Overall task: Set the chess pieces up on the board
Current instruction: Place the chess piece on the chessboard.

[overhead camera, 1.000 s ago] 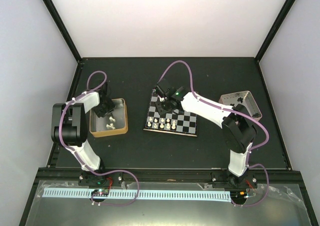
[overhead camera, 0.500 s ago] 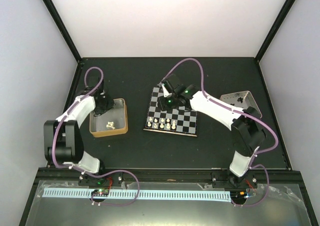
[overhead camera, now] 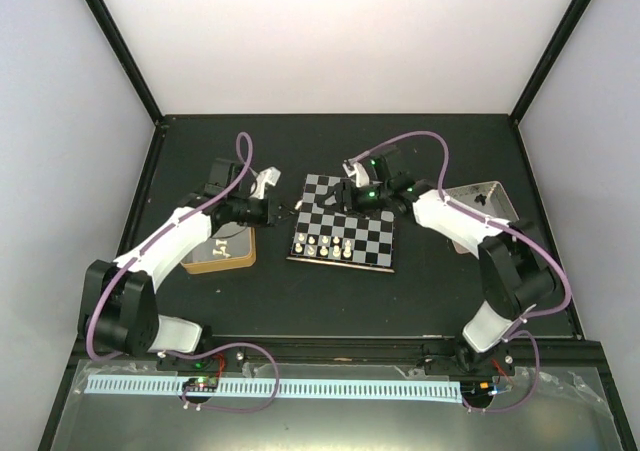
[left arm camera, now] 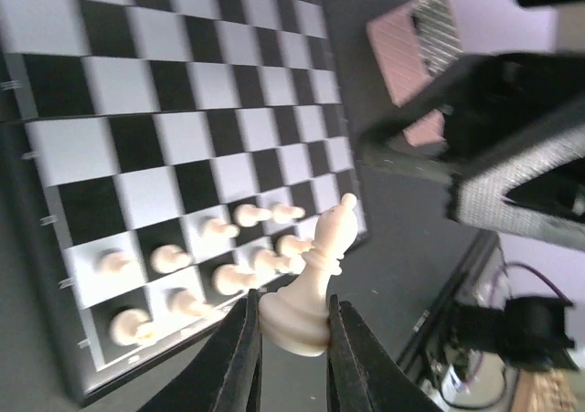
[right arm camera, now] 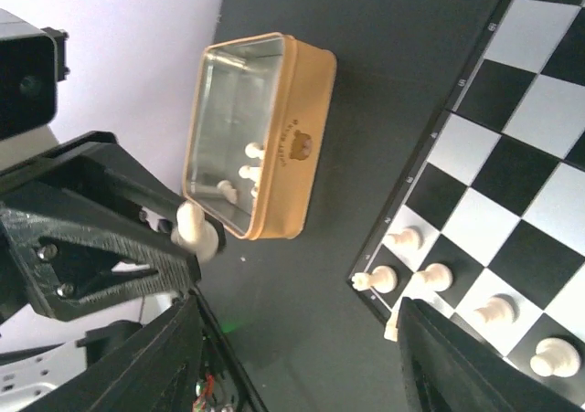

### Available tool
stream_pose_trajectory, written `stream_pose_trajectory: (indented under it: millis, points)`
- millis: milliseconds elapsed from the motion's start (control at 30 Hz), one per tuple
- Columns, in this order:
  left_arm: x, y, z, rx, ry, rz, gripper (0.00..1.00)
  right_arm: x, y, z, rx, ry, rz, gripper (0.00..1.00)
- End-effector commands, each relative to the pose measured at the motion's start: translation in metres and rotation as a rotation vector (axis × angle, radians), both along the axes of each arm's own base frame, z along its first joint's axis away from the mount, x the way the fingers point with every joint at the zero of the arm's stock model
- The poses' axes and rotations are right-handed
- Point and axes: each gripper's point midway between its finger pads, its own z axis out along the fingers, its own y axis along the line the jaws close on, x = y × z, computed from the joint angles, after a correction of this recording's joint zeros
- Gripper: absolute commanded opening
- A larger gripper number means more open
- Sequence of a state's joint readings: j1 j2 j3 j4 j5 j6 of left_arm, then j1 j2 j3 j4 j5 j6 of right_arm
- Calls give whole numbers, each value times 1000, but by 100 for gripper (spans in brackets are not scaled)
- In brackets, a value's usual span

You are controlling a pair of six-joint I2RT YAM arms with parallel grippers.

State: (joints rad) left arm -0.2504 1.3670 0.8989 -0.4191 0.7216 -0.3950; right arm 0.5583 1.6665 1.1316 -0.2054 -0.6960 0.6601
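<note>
The board (overhead camera: 348, 227) lies mid-table with several cream-white chess pieces (overhead camera: 326, 246) in two rows at its near-left corner. My left gripper (overhead camera: 276, 209) hovers just left of the board, shut on the base of a cream-white bishop (left arm camera: 311, 289) that sticks out past the fingertips. In the left wrist view the board (left arm camera: 174, 129) and the standing white pieces (left arm camera: 215, 261) lie beyond it. My right gripper (overhead camera: 347, 193) hangs over the board's far edge, open and empty (right arm camera: 302, 362). A few black pieces show in the tin at the right.
A gold-sided tin (overhead camera: 218, 253) left of the board holds a few white pieces (right arm camera: 245, 170). A pinkish-silver tin (overhead camera: 482, 205) sits to the right of the board. The two grippers face each other closely across the board's left side.
My left gripper rose out of the gold tin and swung right toward the board with the bishop. My right gripper rose a little over the board and opened wider.
</note>
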Motion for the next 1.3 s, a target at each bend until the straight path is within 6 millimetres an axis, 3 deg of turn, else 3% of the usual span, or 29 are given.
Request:
stream_pose_trajectory:
  millis: [0, 167, 333, 600, 867, 967, 1067, 1267]
  points:
    - [-3, -36, 52, -140, -201, -188, 10, -7, 5, 53, 184, -53, 45, 62]
    - [-9, -51, 61, -184, -231, -253, 10, -16, 6, 73, 254, -87, 77, 64]
    - [-19, -64, 64, -187, -263, -316, 11, -17, 7, 74, 259, -78, 90, 61]
    - [-19, -67, 63, -187, -258, -327, 11, -23, 9, 67, 254, -52, 130, 41]
    - [-18, -69, 62, -191, -253, -333, 11, -27, 9, 52, 217, -29, 150, 34]
    - [-18, -69, 62, -195, -251, -336, 11, -27, 10, 48, 207, -21, 157, 26]
    - [-19, -69, 61, -199, -247, -341, 11, -26, 10, 46, 199, -19, 154, 17]
    - [-23, -70, 61, -211, -243, -355, 14, -19, 8, 44, 173, -50, 118, 8]
